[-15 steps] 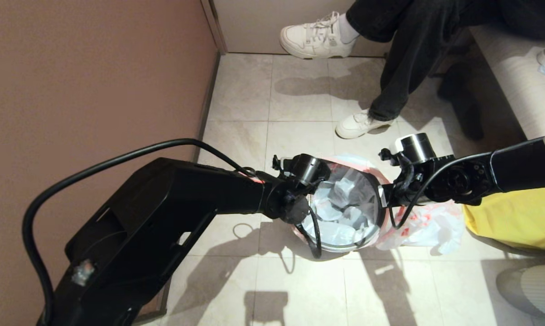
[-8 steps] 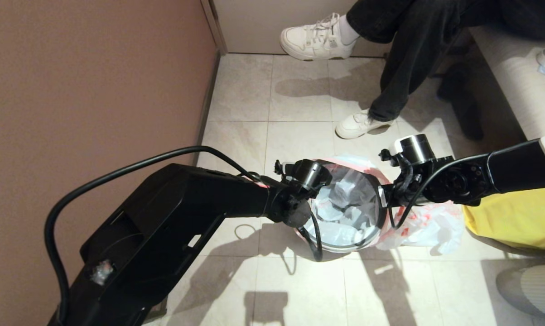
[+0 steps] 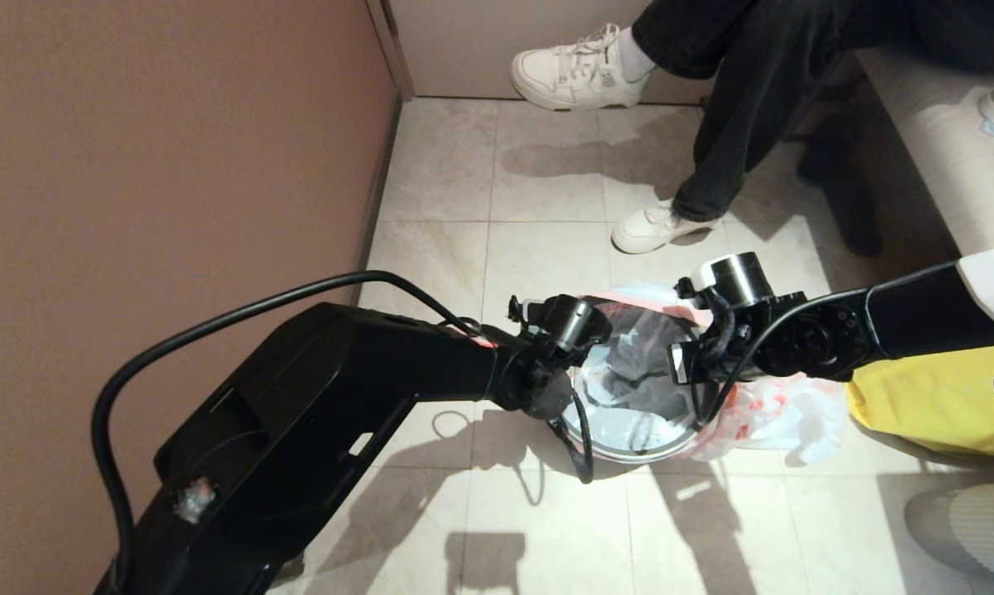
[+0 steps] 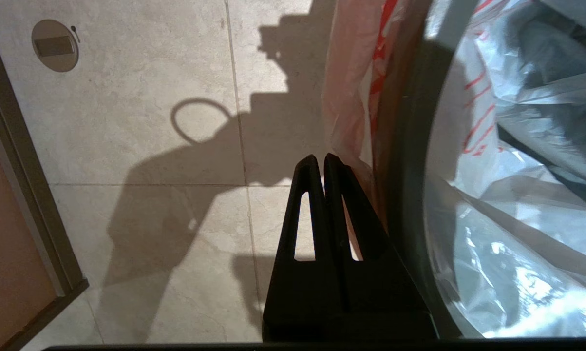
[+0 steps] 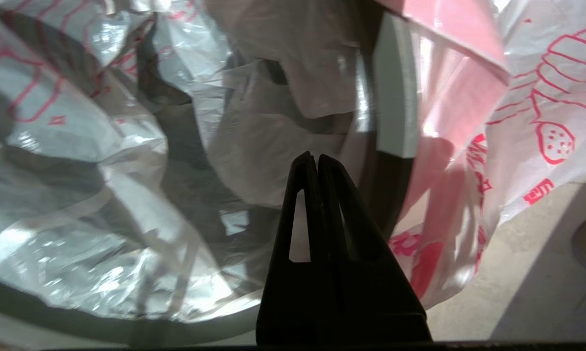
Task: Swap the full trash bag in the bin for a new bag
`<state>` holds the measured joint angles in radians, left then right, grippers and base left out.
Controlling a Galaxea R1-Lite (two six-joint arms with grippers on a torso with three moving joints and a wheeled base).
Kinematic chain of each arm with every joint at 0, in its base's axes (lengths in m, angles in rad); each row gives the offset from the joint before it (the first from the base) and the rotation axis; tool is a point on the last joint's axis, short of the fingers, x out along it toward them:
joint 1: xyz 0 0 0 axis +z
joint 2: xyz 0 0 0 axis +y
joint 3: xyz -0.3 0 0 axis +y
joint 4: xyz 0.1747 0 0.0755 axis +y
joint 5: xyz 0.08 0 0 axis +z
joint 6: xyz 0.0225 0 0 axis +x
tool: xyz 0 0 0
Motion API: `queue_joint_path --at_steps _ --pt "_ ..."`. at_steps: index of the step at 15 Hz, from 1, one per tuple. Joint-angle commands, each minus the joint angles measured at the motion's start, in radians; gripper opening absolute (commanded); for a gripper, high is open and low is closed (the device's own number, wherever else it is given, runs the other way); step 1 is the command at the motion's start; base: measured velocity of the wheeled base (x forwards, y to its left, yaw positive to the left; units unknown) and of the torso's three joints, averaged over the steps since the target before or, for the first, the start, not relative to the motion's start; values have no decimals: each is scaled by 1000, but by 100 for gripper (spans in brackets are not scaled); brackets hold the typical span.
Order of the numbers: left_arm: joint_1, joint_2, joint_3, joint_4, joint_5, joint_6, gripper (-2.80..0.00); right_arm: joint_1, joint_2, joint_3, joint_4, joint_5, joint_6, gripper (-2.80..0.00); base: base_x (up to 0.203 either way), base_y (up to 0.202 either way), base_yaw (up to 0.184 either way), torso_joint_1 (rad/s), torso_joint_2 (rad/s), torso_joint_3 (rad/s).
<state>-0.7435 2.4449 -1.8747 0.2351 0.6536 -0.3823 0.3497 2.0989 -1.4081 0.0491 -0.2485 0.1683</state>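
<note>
The bin (image 3: pixel 629 453), a small round tub with a grey hoop rim (image 5: pixel 392 97), stands on the tiled floor. The new bag (image 3: pixel 629 388) lines it: plain translucent film with red print (image 5: pixel 103 161), the pink edge folded over the rim (image 4: pixel 351 97). A second, bulging bag of the same kind, the full trash bag (image 3: pixel 782 409), lies against the bin's right side; its contents do not show. My left gripper (image 4: pixel 320 157) is shut just outside the bin's left rim, beside the hanging pink edge. My right gripper (image 5: pixel 313 155) is shut over the film, just inside the right rim.
A seated person's legs and white shoes (image 3: pixel 658 227) are close behind the bin. A yellow bag (image 3: pixel 934 397) lies to the right, under a pale bench (image 3: pixel 943 132). A brown wall (image 3: pixel 174 149) runs along the left. Open tiles lie in front.
My right gripper has moved left, from the right rim to inside it. The film still lines the bin, and more of it is in shadow. The left arm has barely shifted.
</note>
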Motion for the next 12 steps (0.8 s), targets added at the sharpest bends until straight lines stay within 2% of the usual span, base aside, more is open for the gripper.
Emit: queue_joint_path --at_steps 1,7,9,12 --pt "0 -1 0 3 6 -3 -280 2 -8 -1 -5 -3 2 -280 0 0 0 0 0 0" --pt "6 -43 0 0 26 -12 -280 2 -96 6 32 -2 5 -280 0 0 0 0 0 0" --pt "9 -78 9 3 26 -9 -280 6 -137 7 60 -3 29 -280 0 0 0 0 0 0" --pt "38 -204 99 0 6 -3 -280 6 -242 18 145 -14 47 -280 0 0 0 0 0 0"
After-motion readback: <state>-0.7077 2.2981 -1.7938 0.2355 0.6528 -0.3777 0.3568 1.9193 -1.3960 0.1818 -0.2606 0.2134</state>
